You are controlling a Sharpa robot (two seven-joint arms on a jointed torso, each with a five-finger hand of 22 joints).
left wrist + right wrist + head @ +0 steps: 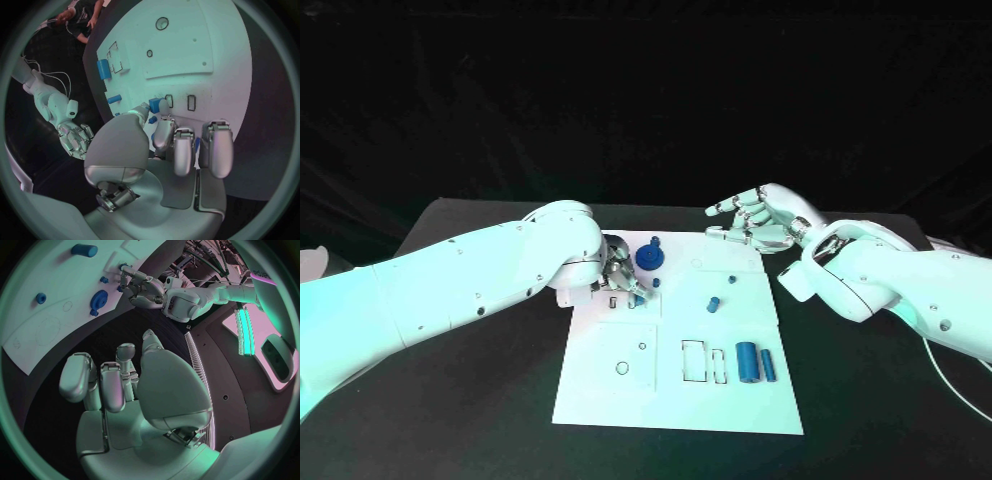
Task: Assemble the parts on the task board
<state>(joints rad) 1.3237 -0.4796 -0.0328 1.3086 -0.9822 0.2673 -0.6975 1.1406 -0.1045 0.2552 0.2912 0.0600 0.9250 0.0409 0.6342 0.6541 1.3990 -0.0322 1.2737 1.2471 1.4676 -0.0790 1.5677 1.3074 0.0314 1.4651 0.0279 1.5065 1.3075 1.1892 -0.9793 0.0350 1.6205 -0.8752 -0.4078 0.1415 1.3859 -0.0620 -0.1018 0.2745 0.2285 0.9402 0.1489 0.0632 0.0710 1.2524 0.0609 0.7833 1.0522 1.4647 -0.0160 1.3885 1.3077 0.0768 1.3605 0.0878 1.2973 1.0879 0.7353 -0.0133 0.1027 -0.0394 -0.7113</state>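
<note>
The task board point(678, 400) lies at the table's centre; the left hand point(620, 275) sits at its ten o'clock corner, fingers curled down over small blue parts, a grip the views cannot confirm; the right hand point(759, 215) hovers off the one o'clock edge, empty, fingers loosely apart; two blue cylinders point(756, 361) lie at five o'clock; a blue gear point(649, 260) stands beside the left hand.

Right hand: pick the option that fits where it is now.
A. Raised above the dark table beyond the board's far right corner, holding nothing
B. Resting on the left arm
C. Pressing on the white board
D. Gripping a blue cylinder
A: the right hand hangs past the board with fingers apart, nothing in them.
</note>
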